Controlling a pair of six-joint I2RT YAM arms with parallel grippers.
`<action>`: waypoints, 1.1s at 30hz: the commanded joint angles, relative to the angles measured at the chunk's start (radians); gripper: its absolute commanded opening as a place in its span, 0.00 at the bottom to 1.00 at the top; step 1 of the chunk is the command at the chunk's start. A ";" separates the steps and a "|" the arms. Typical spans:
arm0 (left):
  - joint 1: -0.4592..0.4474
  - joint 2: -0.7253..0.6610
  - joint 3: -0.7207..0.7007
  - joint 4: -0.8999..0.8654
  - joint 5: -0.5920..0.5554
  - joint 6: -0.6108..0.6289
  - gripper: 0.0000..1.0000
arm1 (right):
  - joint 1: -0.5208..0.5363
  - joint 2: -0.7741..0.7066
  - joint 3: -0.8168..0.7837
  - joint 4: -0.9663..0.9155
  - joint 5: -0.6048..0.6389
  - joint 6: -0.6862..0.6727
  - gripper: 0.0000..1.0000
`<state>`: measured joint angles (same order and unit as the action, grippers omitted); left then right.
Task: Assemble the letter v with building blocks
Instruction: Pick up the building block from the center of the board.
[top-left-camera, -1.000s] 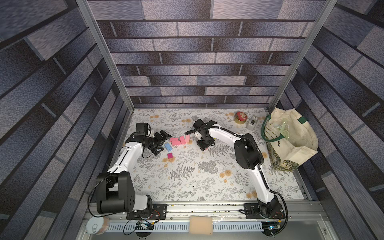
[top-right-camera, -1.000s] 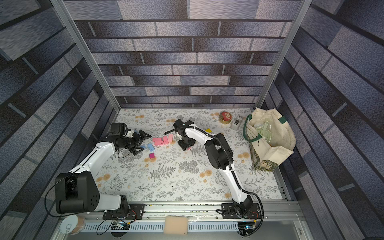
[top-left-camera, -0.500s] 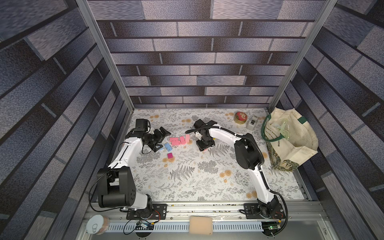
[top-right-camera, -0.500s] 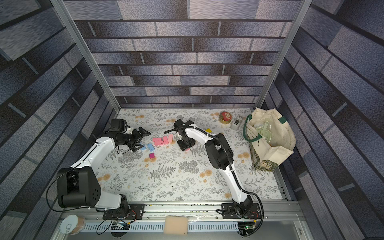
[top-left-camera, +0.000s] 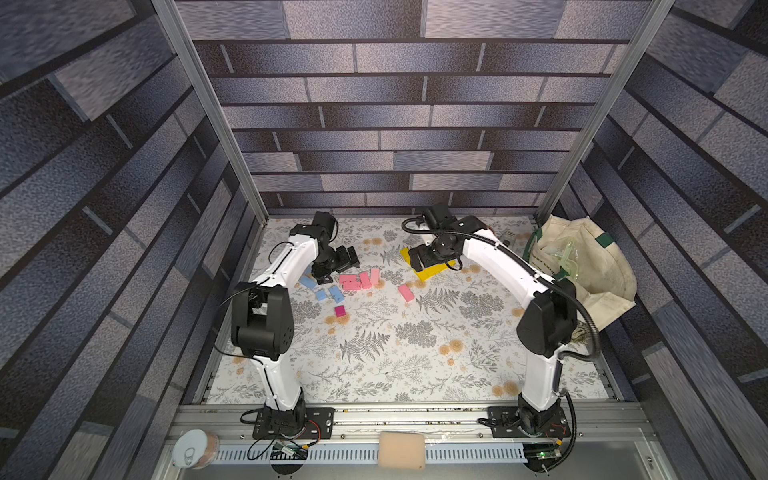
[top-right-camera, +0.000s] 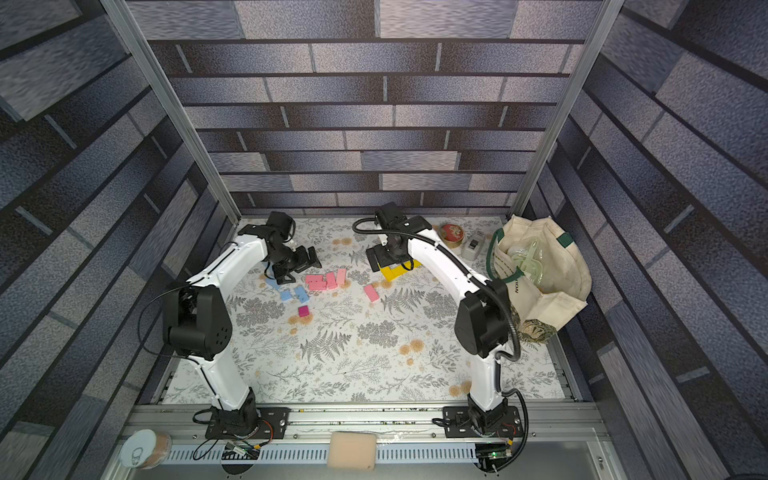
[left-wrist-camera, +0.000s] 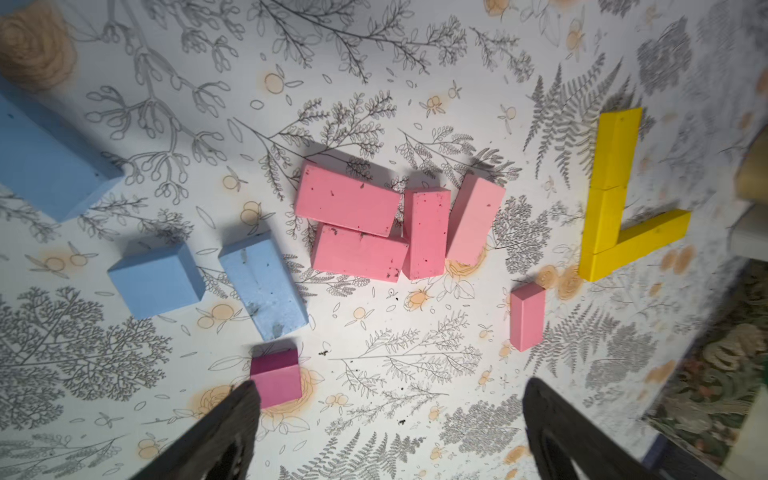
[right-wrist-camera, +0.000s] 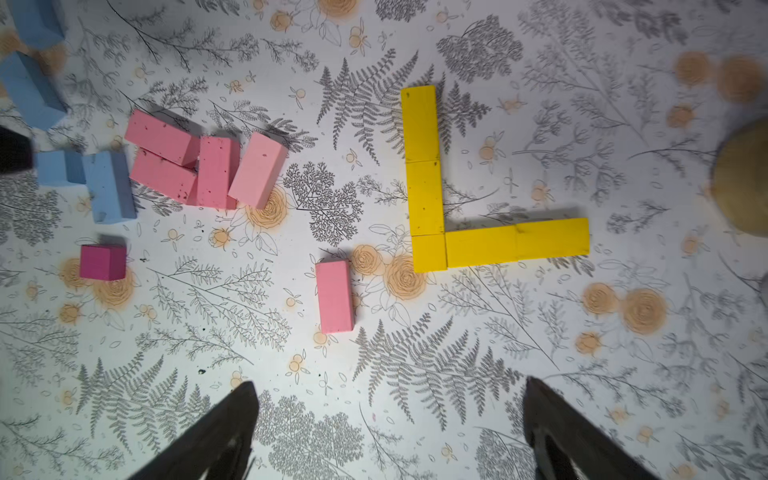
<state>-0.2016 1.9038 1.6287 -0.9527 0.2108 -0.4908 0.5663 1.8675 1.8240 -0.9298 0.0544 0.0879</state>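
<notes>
- Beneath both grippers, the floral table (top-left-camera: 374, 365) carries every block.
- On the side of the right gripper (right-wrist-camera: 389, 384) away from its partner, well apart, a cream tote bag (top-left-camera: 590, 266) slumps at the table's edge.
- The right gripper hangs above the table, fingers spread wide with nothing between them. The left gripper (left-wrist-camera: 389, 384) is equally wide and empty.
- Just ahead of the right gripper's fingers lie the yellow blocks (right-wrist-camera: 429, 252), five set end to end as two arms meeting at a corner. In both top views the gripper covers part of them.
- Between the two grippers, four pink bricks (left-wrist-camera: 374, 224) sit bunched and touching.
- Ahead of the left gripper, on the side away from the right one, four blue bricks (left-wrist-camera: 262, 282) lie loose.
- A lone pink brick (right-wrist-camera: 334, 296) lies ahead of the right gripper, near the yellow corner but apart from it.
- The magenta cube (left-wrist-camera: 276, 378) shows right by one left fingertip in the left wrist view. They do not touch.
</notes>
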 joint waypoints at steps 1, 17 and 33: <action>-0.053 0.089 0.132 -0.172 -0.213 0.106 0.99 | -0.019 -0.065 -0.110 0.045 0.015 0.027 1.00; -0.123 0.558 0.755 -0.389 -0.211 0.126 0.75 | -0.089 -0.225 -0.363 0.130 0.023 0.052 1.00; -0.084 0.398 0.313 -0.076 -0.074 -0.004 0.57 | -0.089 -0.198 -0.395 0.170 -0.050 0.091 1.00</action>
<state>-0.2962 2.3219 1.9999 -1.0992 0.0910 -0.4530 0.4812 1.6661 1.4441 -0.7769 0.0277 0.1551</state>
